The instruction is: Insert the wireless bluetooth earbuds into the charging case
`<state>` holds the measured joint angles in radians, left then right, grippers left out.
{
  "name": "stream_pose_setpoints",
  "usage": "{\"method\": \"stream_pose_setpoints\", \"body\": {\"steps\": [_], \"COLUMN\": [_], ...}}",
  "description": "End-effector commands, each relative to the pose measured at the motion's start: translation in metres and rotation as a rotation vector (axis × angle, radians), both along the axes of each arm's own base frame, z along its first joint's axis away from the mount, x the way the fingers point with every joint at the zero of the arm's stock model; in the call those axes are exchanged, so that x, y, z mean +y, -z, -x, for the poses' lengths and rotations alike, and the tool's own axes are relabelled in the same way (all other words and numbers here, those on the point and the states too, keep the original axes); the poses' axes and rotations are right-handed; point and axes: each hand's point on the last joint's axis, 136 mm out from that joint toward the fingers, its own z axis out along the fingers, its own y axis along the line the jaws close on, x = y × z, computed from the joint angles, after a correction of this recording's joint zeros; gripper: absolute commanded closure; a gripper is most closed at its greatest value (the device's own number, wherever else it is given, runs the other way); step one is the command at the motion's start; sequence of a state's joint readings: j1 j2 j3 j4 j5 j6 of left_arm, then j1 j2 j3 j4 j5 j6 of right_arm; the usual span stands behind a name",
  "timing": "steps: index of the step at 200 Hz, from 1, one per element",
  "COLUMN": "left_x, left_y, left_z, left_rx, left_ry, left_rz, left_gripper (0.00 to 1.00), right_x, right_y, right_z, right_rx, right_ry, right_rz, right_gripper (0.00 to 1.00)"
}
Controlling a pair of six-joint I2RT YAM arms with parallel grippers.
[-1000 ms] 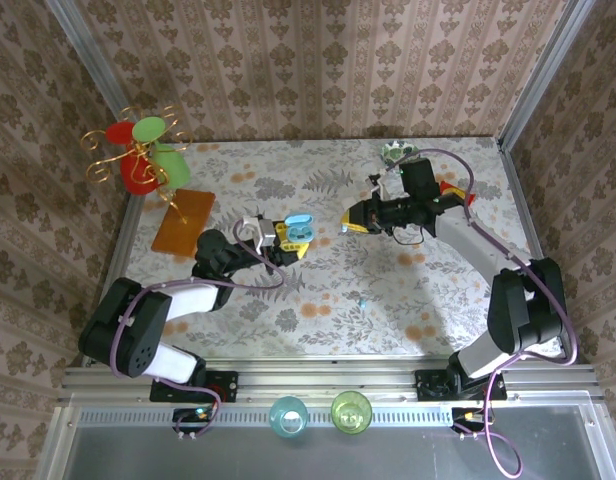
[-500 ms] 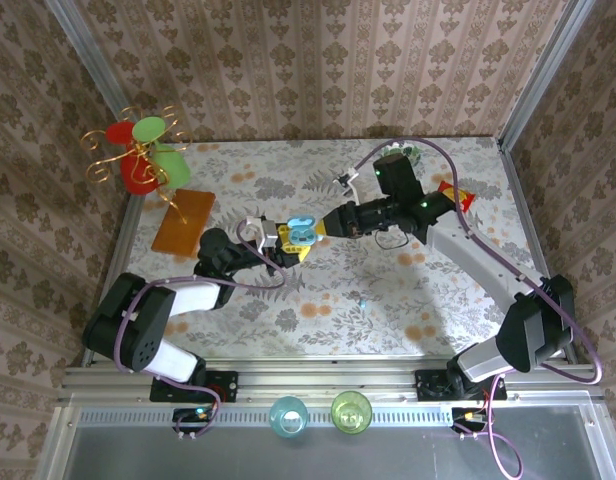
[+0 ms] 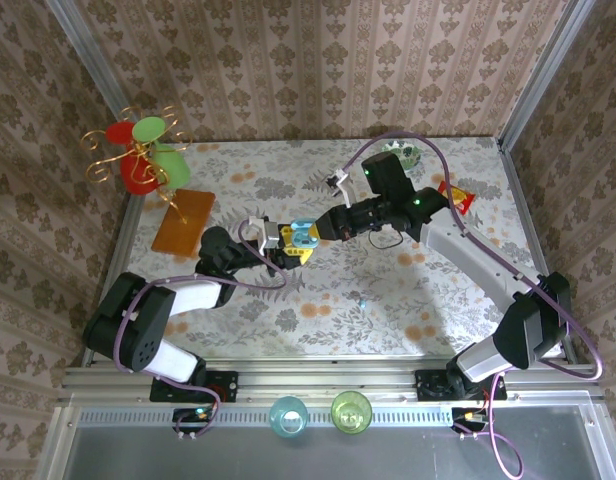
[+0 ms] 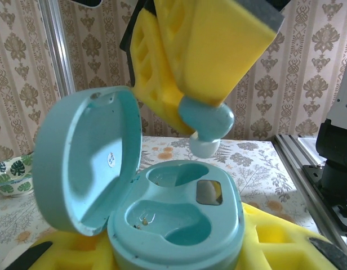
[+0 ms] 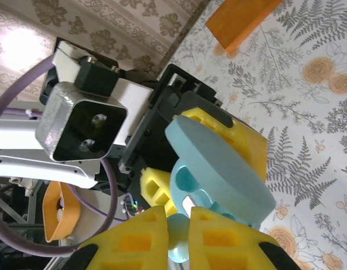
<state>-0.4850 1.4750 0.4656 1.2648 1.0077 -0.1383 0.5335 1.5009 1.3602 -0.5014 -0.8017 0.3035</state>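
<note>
Clamping the charging case (image 4: pixel 179 222) between its yellow fingers, the left gripper (image 3: pixel 291 246) holds it above the middle of the floral surface (image 3: pixel 388 290). The case's lid (image 4: pixel 83 163) is swung open to one side and its two wells face up. The right gripper (image 5: pixel 177 216) reaches in from the other side, its fingers closed narrowly on a pale blue earbud (image 4: pixel 207 125). In the left wrist view the earbud hangs just above the rear well, with a small gap between its white tip and the case. In the right wrist view it sits pinched between the two yellow fingers, right beside the case's base. An orange card (image 3: pixel 183 220) lies well apart at the far left, near a wire stand (image 3: pixel 138 155) with red and green discs.
</note>
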Motion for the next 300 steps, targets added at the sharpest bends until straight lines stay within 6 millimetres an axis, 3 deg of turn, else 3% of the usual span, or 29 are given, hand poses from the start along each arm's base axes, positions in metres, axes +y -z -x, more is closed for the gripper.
{"method": "stream_pose_setpoints", "body": {"steps": [1, 161, 207, 300], "left_x": [-0.003, -0.004, -0.004, -0.004], "left_y": [-0.018, -0.020, -0.020, -0.016], "left_z": [0.007, 0.007, 0.007, 0.006], "left_rx": [-0.046, -0.044, -0.042, -0.048], "left_ry": [0.039, 0.036, 0.039, 0.025], "left_rz": [0.028, 0.033, 0.033, 0.029], "left_gripper": [0.73, 0.73, 0.73, 0.73], "right_x": [0.000, -0.002, -0.007, -0.017], "right_y": [0.003, 0.030, 0.027, 0.004], "right_z": [-0.002, -0.006, -0.014, -0.016], "right_rx": [-0.030, -0.003, -0.017, -0.090], "right_ry": [0.001, 0.026, 0.080, 0.146], "right_rz": [0.034, 0.128, 0.159, 0.147], "right_gripper": [0.87, 0.81, 0.77, 0.52]}}
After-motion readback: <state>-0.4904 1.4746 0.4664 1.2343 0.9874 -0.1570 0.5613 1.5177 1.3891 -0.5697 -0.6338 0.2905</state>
